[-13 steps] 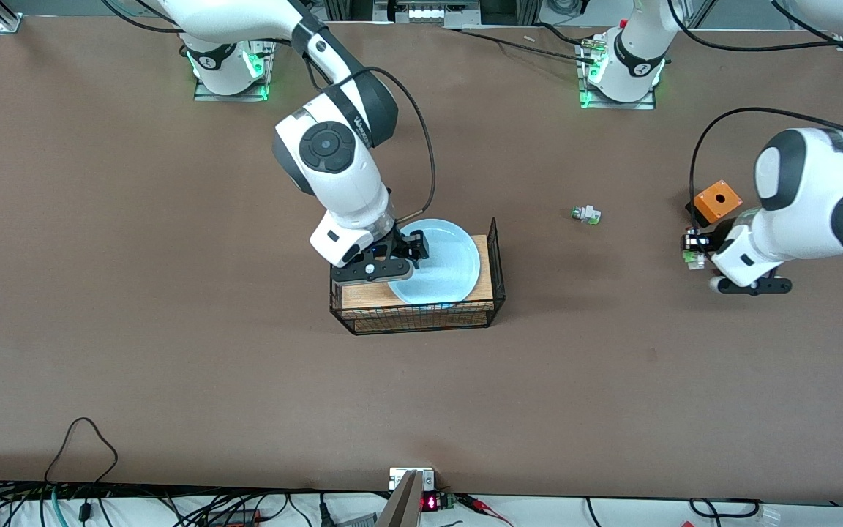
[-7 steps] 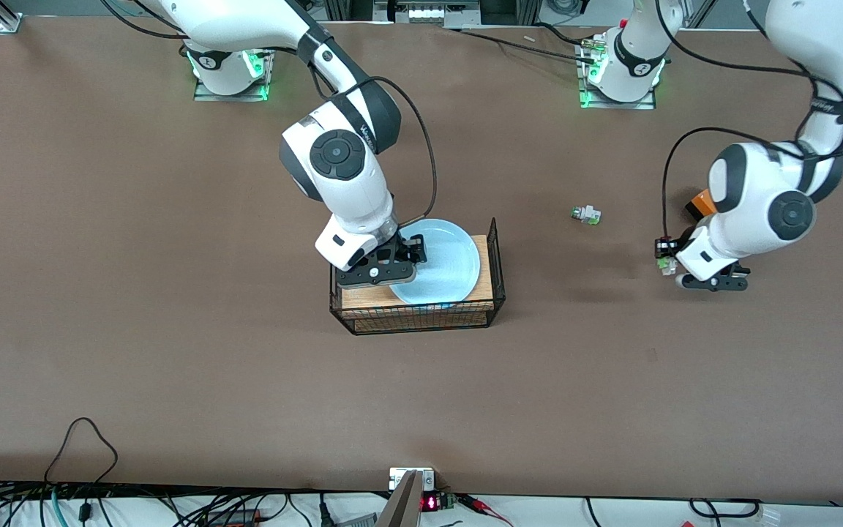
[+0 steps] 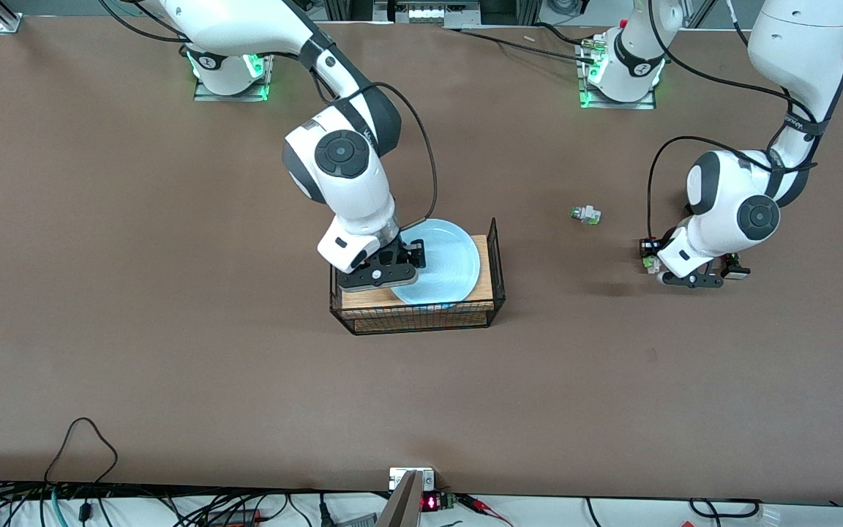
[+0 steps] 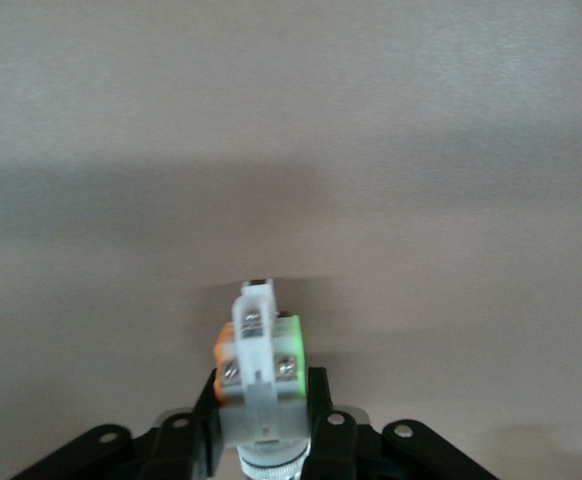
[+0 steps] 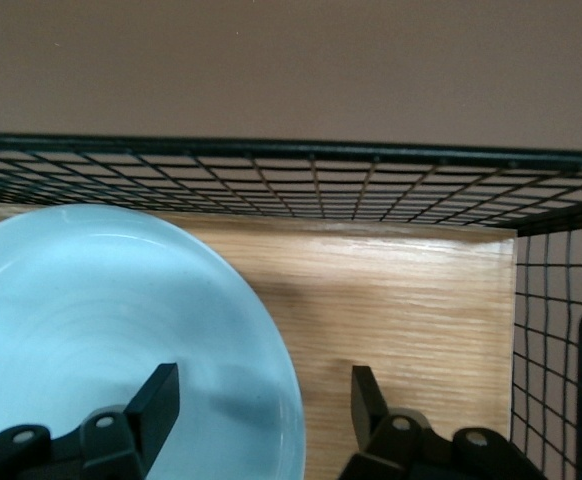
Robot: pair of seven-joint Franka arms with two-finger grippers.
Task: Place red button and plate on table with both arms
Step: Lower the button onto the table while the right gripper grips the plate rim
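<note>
the red button (image 4: 262, 375) is pinched between the fingers of the left gripper (image 3: 650, 256), which hangs low over bare table (image 3: 173, 366) toward the left arm's end, about midway between the long edges; the low carry suggests a set-down on open surface is close. the plate (image 3: 442, 262) lies on a wooden board with black wire sides (image 3: 496, 252) near the table's middle. the right gripper (image 3: 401, 263) straddles the plate's rim, 1 finger (image 5: 156, 400) over the dish and 1 over the board, spread and not yet pressed on it, a stance that reads as preparation for a rim grasp. a white part with a green cap (image 3: 585, 214) lies on the table between board and left gripper. the left wrist view shows the white body, screws and green bits of the held part, its cap hidden; the right wrist view shows the gap at the rim; only the front view places both arms.
</note>
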